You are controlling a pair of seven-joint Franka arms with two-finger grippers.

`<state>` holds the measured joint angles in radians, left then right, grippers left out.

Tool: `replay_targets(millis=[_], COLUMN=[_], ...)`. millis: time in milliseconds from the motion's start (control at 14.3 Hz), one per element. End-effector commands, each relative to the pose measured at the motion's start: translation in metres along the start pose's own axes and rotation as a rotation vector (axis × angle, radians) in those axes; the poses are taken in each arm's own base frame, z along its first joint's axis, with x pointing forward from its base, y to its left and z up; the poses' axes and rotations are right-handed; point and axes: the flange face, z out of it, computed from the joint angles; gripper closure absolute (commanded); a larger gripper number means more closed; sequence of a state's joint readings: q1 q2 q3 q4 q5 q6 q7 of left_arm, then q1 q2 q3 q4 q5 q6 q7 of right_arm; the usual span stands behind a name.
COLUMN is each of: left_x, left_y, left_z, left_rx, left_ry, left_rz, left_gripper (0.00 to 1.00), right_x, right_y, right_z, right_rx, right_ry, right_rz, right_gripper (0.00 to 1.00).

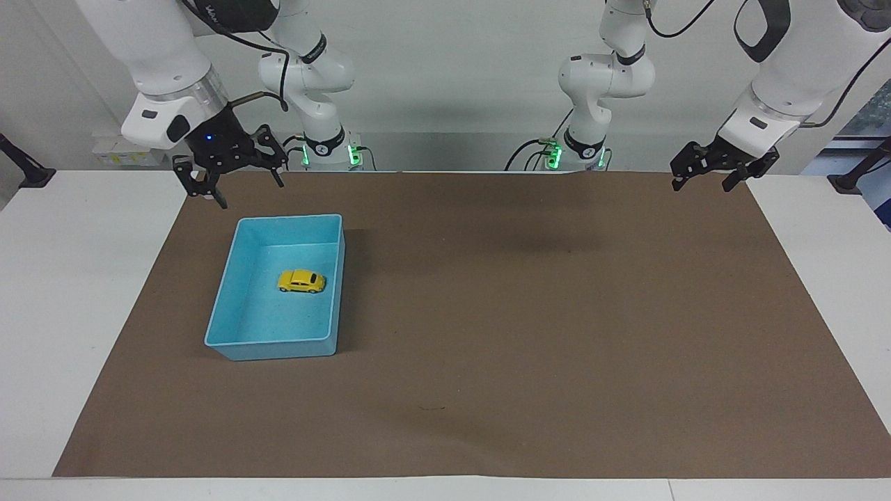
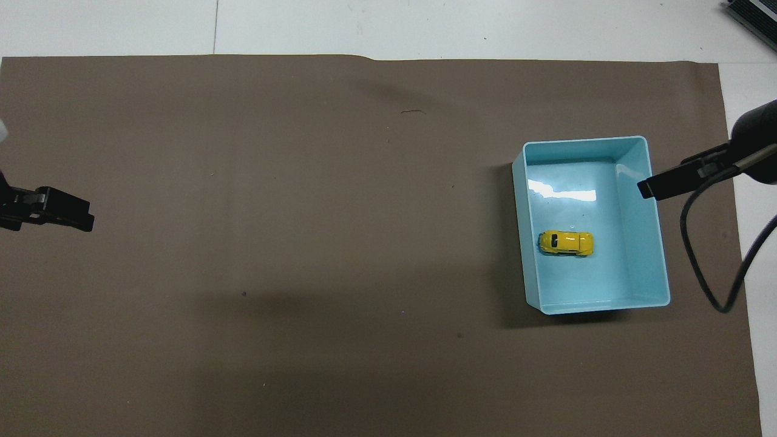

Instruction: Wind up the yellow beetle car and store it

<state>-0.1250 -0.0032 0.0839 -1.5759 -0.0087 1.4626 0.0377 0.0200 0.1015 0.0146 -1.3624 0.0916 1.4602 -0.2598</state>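
The yellow beetle car (image 1: 301, 281) lies on its wheels on the floor of the light-blue bin (image 1: 289, 218), touched by nothing. It also shows in the overhead view (image 2: 566, 243), near the bin's left wall. My right gripper (image 1: 235, 182) is open and empty, raised over the brown mat's edge by the bin's right side. One of its fingers (image 2: 661, 184) shows in the overhead view beside the bin's rim. My left gripper (image 1: 704, 182) is open and empty, and waits raised over the mat's corner at the left arm's end.
The bin stands on a brown mat (image 1: 529, 313) that covers most of the white table (image 1: 76, 292). A cable (image 2: 710, 267) hangs from the right arm next to the bin. The left gripper (image 2: 61, 212) shows at the overhead view's edge.
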Motion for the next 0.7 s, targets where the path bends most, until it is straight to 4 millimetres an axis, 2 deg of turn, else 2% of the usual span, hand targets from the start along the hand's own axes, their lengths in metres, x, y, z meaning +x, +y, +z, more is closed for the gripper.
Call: replay_targets(millis=[0,490,630], left_x=[-0.007,-0.007,-0.006], left_y=[-0.002,0.001,0.002], left_z=[-0.002,-0.002,-0.002], left_rx=[0.006,0.006,0.006], left_ry=[0.003,0.002,0.004], left_rz=[-0.007,-0.004,-0.006], left_gripper=[0.0,0.0,0.0], right_x=[-0.014,-0.024,-0.022], right_y=[-0.01,-0.01,-0.013], right_z=[-0.012,-0.023,-0.023], right_rx=[-0.035,-0.079,-0.072], right_ry=[-0.038,-0.037,-0.022], right_rz=[0.165,0.187,0.188], right_gripper=[0.0,0.0,0.0])
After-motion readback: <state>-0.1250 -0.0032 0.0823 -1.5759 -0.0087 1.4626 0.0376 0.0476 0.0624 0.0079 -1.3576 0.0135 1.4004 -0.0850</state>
